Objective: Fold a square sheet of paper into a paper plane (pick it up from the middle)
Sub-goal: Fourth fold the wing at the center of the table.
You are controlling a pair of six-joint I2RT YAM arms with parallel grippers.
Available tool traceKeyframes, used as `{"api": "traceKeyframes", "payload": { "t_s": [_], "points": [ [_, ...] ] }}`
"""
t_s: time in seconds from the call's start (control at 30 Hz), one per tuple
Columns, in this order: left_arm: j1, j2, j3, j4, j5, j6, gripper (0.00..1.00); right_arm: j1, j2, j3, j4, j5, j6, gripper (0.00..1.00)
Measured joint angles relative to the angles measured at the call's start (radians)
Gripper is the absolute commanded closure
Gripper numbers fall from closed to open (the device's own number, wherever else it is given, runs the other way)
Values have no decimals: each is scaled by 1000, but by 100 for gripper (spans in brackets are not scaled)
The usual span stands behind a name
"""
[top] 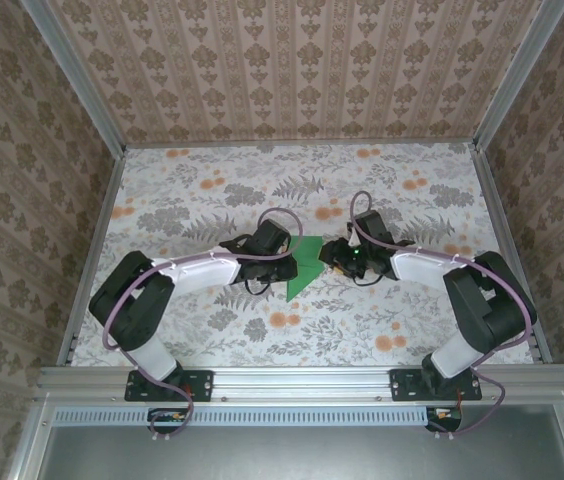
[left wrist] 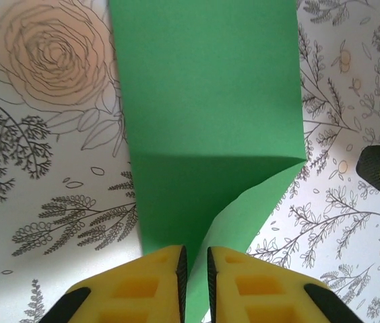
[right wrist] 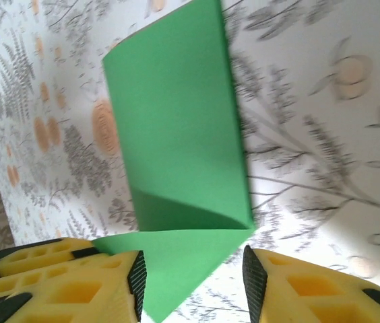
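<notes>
2 claws flank the part-folded square sheet of paper (top: 305,262) lying on the bench (top: 212,190). Left claw (left wrist: 197,262) is nearly closed at its raised flap, grip unclear; right claw (right wrist: 193,272) stands open astride a corner. Unpinned, the flap may spring back, skewing the crease.

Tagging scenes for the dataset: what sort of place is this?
Probably a staged robot test cell, not a real room: aluminium frame rails around a floral-print tabletop, with wallpaper-patterned walls on three sides.
</notes>
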State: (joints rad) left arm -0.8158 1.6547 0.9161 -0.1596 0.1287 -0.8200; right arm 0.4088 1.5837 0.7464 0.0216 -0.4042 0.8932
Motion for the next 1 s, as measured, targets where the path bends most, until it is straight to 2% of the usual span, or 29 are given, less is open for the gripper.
{"api": "traceKeyframes", "payload": {
  "t_s": [0.23,0.3,0.4,0.6,0.83,1.0],
  "points": [
    [-12,-85,-11,-23,-116,-12,76,-36,25,14,-19,-39,-35,50],
    [-23,-129,-18,-12,-126,-10,76,-38,42,24,-21,-52,-48,50],
    [-46,-154,-16,32,-114,-10,81,-38,69,38,-20,-75,-58,49],
    [-91,-48,47,33,-100,-33,93,-40,92,39,-18,-110,-64,48],
    [-99,61,60,17,-159,-77,96,-55,105,55,-30,-154,-106,47],
    [-99,93,60,4,-213,-105,97,-64,106,59,-26,-175,-108,51]
  ]
}}
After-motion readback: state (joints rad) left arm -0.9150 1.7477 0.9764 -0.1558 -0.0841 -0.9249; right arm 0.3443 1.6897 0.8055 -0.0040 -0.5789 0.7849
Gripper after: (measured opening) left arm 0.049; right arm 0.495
